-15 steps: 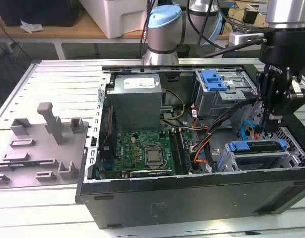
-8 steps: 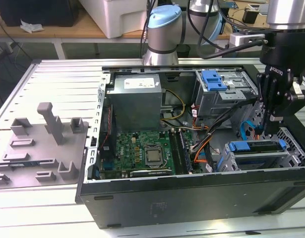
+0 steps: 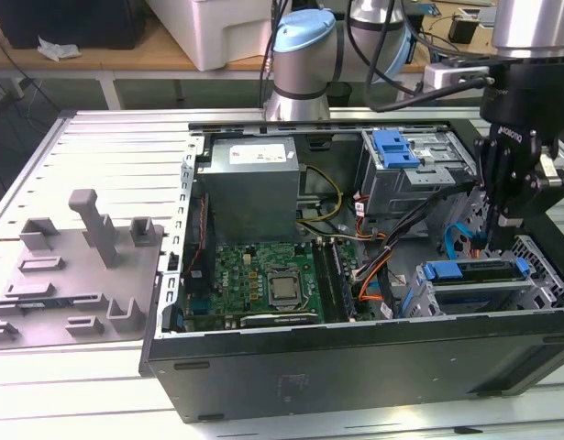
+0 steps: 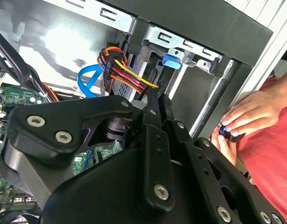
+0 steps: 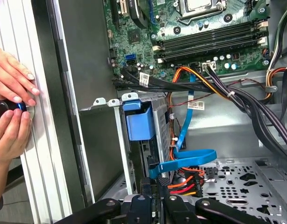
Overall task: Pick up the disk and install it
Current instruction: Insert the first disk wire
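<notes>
1. Take the drive cage as your landmark. It stands in the near corner of the computer case, on the exterior view's right.
2. Left of the cage in the exterior view lies the motherboard, well apart from the work. A bundle of orange and black cables runs between the motherboard and the cage, just beside the cage's left wall.
3. The disk lies flat inside the cage, with its blue carrier bracket turned toward the near case wall. Its long axis runs across the exterior view from left to right, along the cage.
4. The gripper hangs over the cage toward its right end and points down at a slant. The disk lies in front of its fingertips and stretches away toward the exterior view's left. The tips are down at the cable connectors behind the disk.
5. In the second wrist view the fingers are drawn together to a narrow point with a cable connector most likely between them. Treat the gripper as closed on the cable connector.
6. By its position the disk looks lodged in its bay. You cannot tell whether it is fully home.
</notes>
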`<state>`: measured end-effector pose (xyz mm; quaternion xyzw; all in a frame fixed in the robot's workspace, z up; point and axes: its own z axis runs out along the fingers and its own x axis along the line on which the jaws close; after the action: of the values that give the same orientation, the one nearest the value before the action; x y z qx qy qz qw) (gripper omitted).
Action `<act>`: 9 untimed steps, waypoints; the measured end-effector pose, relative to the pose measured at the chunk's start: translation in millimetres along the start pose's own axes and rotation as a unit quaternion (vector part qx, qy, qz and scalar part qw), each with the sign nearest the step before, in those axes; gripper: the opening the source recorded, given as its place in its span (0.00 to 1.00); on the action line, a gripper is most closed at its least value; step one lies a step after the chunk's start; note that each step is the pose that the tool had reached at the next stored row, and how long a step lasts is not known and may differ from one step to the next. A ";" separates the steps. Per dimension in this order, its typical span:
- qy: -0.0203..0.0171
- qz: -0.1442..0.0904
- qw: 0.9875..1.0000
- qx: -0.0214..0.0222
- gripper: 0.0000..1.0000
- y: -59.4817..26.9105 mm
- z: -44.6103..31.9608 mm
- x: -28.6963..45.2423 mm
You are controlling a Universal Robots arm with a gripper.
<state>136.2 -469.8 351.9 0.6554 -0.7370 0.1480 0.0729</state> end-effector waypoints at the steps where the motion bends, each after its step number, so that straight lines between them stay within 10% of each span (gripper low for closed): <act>1: 0.000 0.000 1.000 0.000 0.17 0.1 0.4 -0.1; 9: 0.000 0.000 1.000 0.000 0.17 0.3 2.7 -0.7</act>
<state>136.2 -469.9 349.1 0.6554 -0.7370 0.1480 0.0730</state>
